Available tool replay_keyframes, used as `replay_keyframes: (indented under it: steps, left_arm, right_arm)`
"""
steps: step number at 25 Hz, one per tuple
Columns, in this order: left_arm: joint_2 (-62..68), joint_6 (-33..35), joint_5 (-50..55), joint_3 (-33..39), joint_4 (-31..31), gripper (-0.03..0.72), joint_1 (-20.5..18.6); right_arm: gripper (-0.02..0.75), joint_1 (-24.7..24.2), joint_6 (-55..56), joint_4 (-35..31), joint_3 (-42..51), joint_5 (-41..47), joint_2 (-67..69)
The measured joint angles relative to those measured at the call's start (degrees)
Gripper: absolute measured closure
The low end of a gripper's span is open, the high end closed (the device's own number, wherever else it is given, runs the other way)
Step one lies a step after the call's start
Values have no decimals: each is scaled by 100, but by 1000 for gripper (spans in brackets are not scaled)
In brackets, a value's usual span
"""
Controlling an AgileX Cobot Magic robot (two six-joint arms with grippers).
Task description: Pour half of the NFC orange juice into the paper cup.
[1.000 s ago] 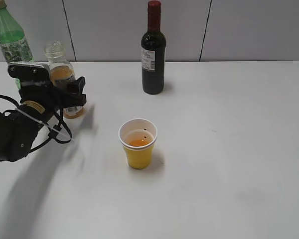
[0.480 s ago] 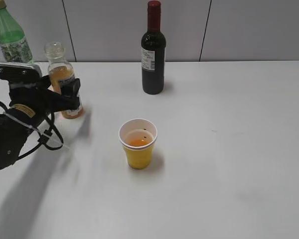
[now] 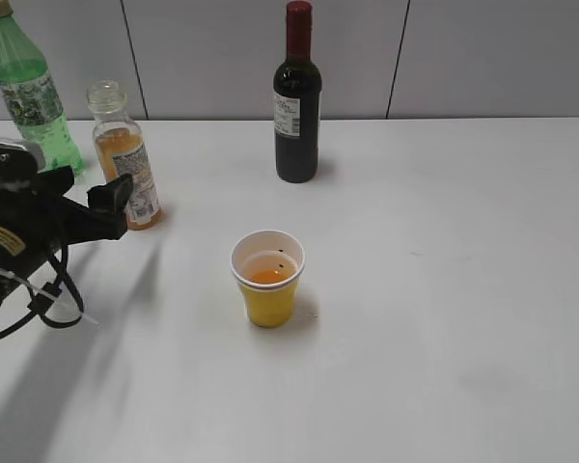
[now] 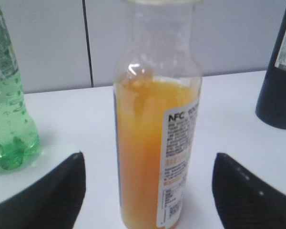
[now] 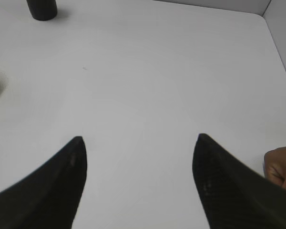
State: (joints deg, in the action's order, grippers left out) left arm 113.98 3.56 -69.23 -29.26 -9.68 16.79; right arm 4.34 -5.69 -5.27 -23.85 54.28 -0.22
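Observation:
The NFC orange juice [image 3: 125, 166] stands upright and uncapped at the back left of the table, mostly full. In the left wrist view the bottle [image 4: 152, 143] stands straight ahead. My left gripper [image 3: 82, 201] is open and empty, just in front of the bottle and apart from it; its jaws [image 4: 148, 155] stand wide on either side without touching. The yellow paper cup [image 3: 267, 280] stands mid-table with orange juice in it. My right gripper [image 5: 139, 137] is open and empty over bare table, out of the exterior view.
A green bottle [image 3: 27, 87] stands behind and left of the juice, close to my left arm. A dark wine bottle [image 3: 297, 96] stands at the back centre. A person's hand [image 5: 281, 164] shows at the right edge of the right wrist view.
My left gripper has drawn back to the left and nearer the table's front, away from the juice bottle. The bottle stays upright where it stood. The cup has not moved.

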Motion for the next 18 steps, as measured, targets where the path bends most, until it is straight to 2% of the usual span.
replay_keyframes:
  steps: [6, 12, 18]
  left_arm:
    - [-621, 21, -6, 239, -273, 91, 0]
    - [-1212, 331, 15, 328, -628, 102, 0]
    - [-1880, 703, 729, 339, -891, 107, 0]
  right_arm:
    - [211, 0, -6, 0, 0, 0, 0]
    - [211, 0, -6, 0, 0, 0, 0]
    - [211, 0, -6, 0, 0, 0, 0]
